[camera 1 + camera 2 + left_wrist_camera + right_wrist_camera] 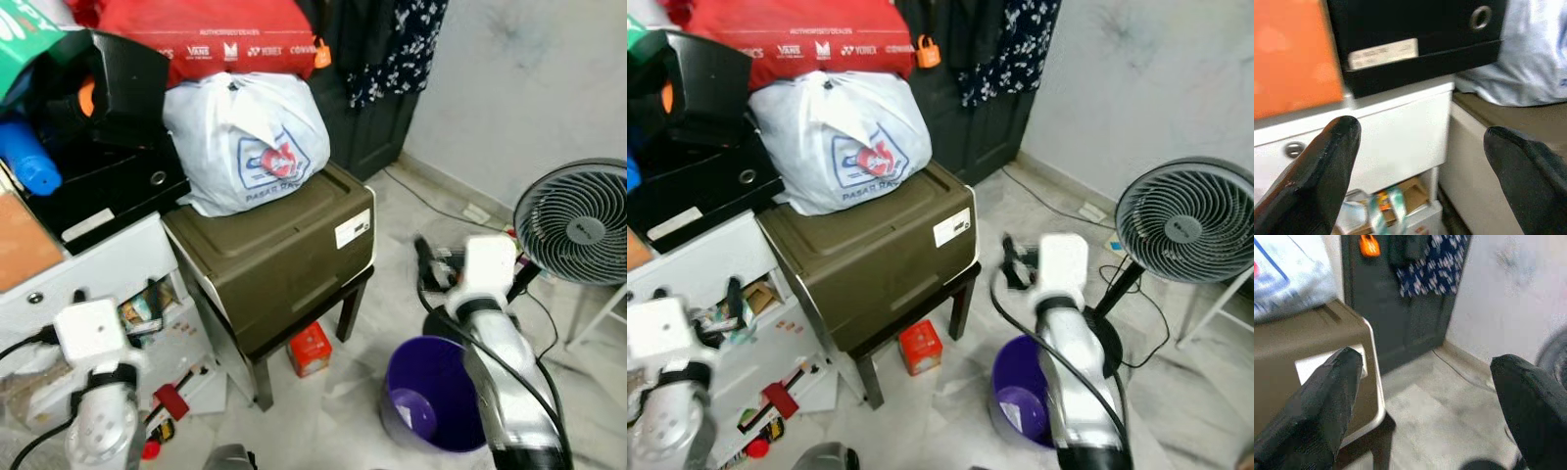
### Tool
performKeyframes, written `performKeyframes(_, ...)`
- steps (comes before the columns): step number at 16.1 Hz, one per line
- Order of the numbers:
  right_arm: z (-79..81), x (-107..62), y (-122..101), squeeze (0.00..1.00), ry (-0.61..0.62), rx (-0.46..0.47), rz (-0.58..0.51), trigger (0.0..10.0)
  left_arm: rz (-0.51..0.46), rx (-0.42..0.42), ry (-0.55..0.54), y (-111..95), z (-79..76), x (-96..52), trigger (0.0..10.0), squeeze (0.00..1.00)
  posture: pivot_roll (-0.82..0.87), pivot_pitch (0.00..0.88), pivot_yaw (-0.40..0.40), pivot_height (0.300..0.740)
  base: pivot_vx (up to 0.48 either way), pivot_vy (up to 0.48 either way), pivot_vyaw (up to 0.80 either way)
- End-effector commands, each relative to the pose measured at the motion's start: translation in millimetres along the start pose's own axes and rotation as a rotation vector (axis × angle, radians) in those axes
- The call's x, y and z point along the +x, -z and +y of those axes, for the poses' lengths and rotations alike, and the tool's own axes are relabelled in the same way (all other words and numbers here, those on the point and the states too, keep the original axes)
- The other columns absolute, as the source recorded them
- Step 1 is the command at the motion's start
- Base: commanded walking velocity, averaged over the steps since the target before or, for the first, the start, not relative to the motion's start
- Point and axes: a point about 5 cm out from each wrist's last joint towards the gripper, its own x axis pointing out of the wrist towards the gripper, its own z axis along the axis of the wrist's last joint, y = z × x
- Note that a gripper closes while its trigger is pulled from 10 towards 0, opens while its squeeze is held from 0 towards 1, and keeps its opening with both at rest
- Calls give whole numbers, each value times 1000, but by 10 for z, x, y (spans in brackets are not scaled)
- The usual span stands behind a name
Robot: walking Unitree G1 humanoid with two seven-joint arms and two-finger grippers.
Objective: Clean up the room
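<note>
The left gripper (1420, 171) is raised low on the robot's left, its two black fingers (1317, 176) spread wide and holding nothing. Straight ahead of it stands a white cabinet (118, 264), with a black box (1415, 44) resting on the cabinet's top and an orange panel (1293, 54) beside that box. Below the fingers, an open shelf of the cabinet holds crumpled packets (1376, 210).

To the right of that gripper sits a brown storage box (284, 245) on a dark stool (351, 308), and a white plastic bag (245, 142) with a red and blue logo lies on the box lid. A small red carton (310, 348) lies on the floor under the stool.

The right gripper (1425, 416) hangs further right, above a purple bin (431, 392); its fingers (1317, 406) are also wide apart and empty. Ahead of it are the corner of the brown box, a dark door (1400, 308) with an orange padlock (1370, 245), and a patterned cloth (1435, 264) hanging there. A grey fan (573, 223) stands to this gripper's right.
</note>
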Motion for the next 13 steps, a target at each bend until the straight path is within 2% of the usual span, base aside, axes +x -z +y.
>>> performKeyframes(1,-42,-34,-86,0,20,-10,-29,10000,-33,5,67,-84,-117,59,10000,0,4,0,-20,740,0,0,0)
performKeyframes(3,23,-67,-143,0,-10,-54,-55,10000,-63,0,128,-152,-235,167,10000,0,-37,0,-7,740,0,0,0)
performKeyframes(5,105,-44,-163,0,-39,-52,-56,10000,-69,-26,190,-194,-325,198,10000,0,-41,0,4,740,0,0,662)
performKeyframes(8,258,66,-228,0,-85,-35,-68,10000,-58,-45,250,-219,-416,145,10000,0,-23,0,-6,740,0,0,800)
performKeyframes(11,348,108,-255,0,-109,-29,-64,10000,-47,-38,252,-187,-425,124,10000,0,-15,0,-16,740,0,0,800)
performKeyframes(13,347,83,-221,0,-105,-18,-45,10000,-56,-25,250,-215,-430,108,10000,0,-12,0,-16,740,0,0,800)
